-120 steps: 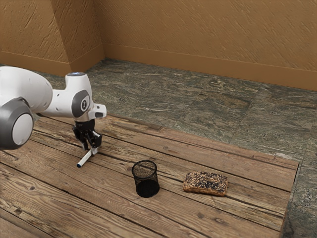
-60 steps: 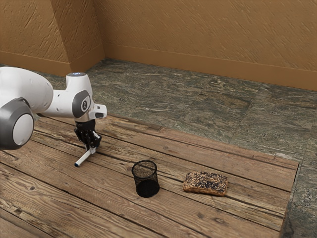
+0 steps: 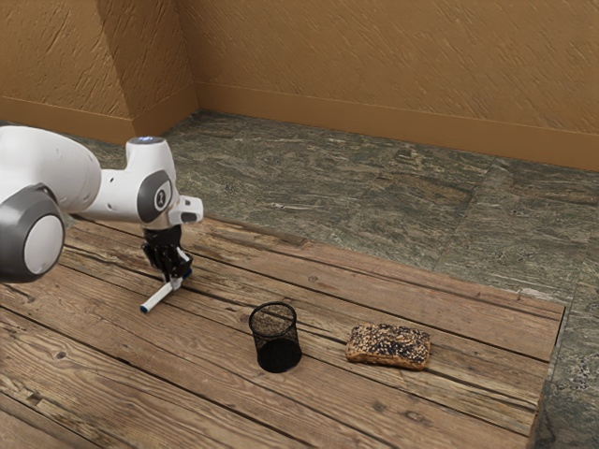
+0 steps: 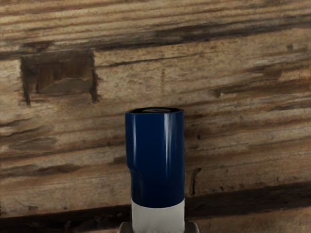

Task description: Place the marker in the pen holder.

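Holding slim white marker point(image 3: 161, 297), glossy blue cap point(image 4: 156, 160), blue tail end point(image 3: 145, 309); jaws closed to its width.

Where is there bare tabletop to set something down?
Bare table lies between marker and pen holder, below both in the exterior view, and between bread and far edge. Crowded: the narrow gap between pen holder and bread, and around the pincer gripping the marker.
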You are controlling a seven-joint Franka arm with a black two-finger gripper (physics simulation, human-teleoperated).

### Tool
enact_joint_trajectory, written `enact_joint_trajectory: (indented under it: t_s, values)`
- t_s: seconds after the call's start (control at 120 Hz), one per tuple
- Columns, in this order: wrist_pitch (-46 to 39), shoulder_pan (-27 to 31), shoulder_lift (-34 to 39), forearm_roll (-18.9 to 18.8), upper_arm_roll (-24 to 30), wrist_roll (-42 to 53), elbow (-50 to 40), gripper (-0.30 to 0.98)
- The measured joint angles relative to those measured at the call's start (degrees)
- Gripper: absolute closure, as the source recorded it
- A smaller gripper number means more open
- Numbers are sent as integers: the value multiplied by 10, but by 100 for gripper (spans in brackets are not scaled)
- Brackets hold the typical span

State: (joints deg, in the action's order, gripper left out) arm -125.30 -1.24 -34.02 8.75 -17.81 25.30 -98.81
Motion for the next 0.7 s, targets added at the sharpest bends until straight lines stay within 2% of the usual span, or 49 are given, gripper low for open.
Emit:
enact_joint_trajectory:
  t_s: [0.117, 0.233, 0.408, 0.592, 0.7]
  values:
    - [-1, -3, 33, -2, 7, -1, -5, 71]
    - [-45, -5, 134, -6, 52, -3, -76, 71]
    - [-221, -3, 278, -10, 129, -6, -239, 71]
    - [-375, -22, 363, -6, 197, -3, -329, 70]
    - [-448, -21, 385, -2, 226, 0, -377, 69]
